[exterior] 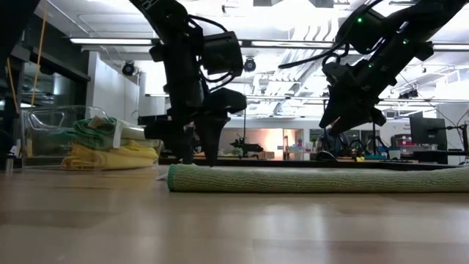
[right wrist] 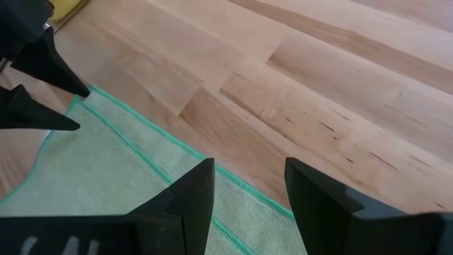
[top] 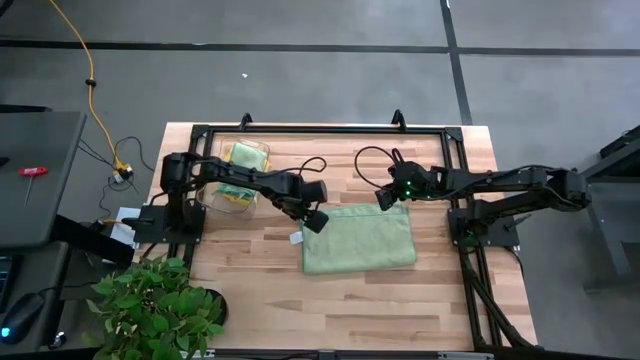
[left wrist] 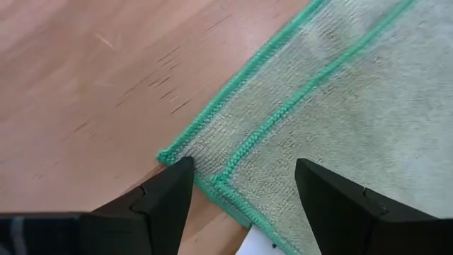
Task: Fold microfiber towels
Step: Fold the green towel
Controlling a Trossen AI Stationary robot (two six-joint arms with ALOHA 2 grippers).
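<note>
Pale sage green against the blond wood: I see one microfiber towel (top: 359,239) lying flat near the middle of the table (top: 400,300), folded over so two stitched green edges run side by side along its border in the left wrist view. A small white tag (top: 297,238) pokes out just beside its left edge.

My left gripper (top: 314,221) sits at the towel's far-left corner. Its fingers (left wrist: 159,202) stand spread wide, one on the bare wood at the corner tip and the other over the cloth, with nothing pinched between them. From table height the fingertips come down right at the towel's left end; I cannot tell whether they touch the cloth.

My right gripper (top: 384,199) hangs over the towel's far edge, to the right of the left one and a little above the table. Its fingers (right wrist: 185,205) stand apart, straddling the stitched hem below them, and they hold nothing. In its wrist view the left gripper's dark fingertips show at the far corner of the same towel.

The remaining towels (exterior: 110,150), yellow and green, are heaped in a clear bin (top: 232,175) at the far left of the table, beside the left arm's base. A leafy plant (top: 150,305) stands at the near-left corner.
</note>
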